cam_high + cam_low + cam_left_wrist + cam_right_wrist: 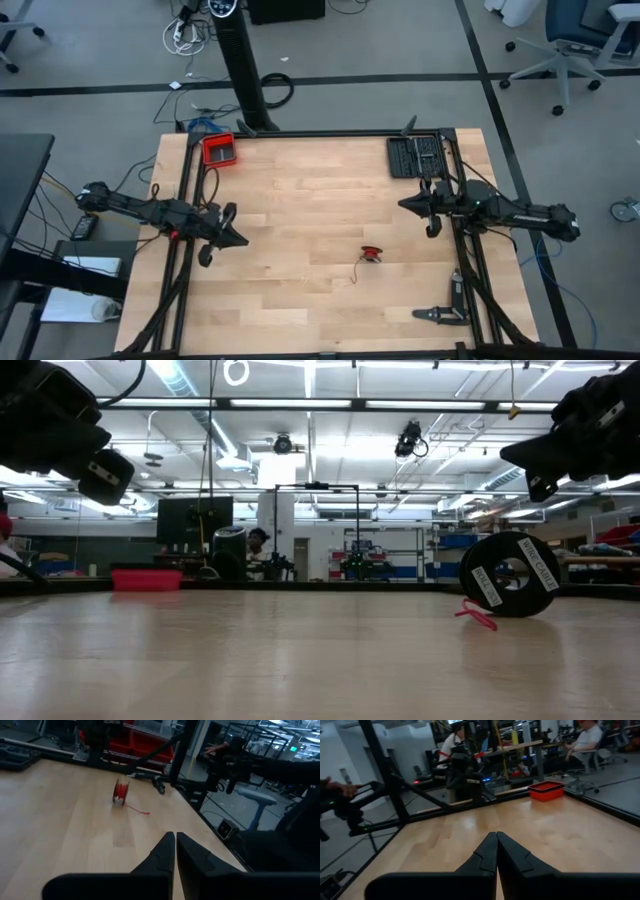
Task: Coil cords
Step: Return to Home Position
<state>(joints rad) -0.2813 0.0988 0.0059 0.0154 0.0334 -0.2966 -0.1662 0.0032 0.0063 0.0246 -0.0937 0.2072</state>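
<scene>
Seen from above as a clock face with twelve at the far edge, the table [300,190] has the left gripper [238,239] at nine o'clock. It hangs clear of the wood, its fingers [162,852] pressed together with nothing between them. A small red tray [219,149] sits in the corner between ten and eleven, well apart from that gripper.

Just off the middle, between three and four o'clock, the red wire [372,253] is wound on a small spool [510,575]. The spool stands on its edge, with no gripper touching it. A short loose end of the wire [478,615] trails onto the boards beside it.

Farther right, at two o'clock, the right gripper [405,205] hangs above the table, also closed tight and empty, its fingers [512,855] meeting in a thin line. A black tray [417,156] lies beyond it between one and two. A dark tool [440,314] rests near the corner at four.
</scene>
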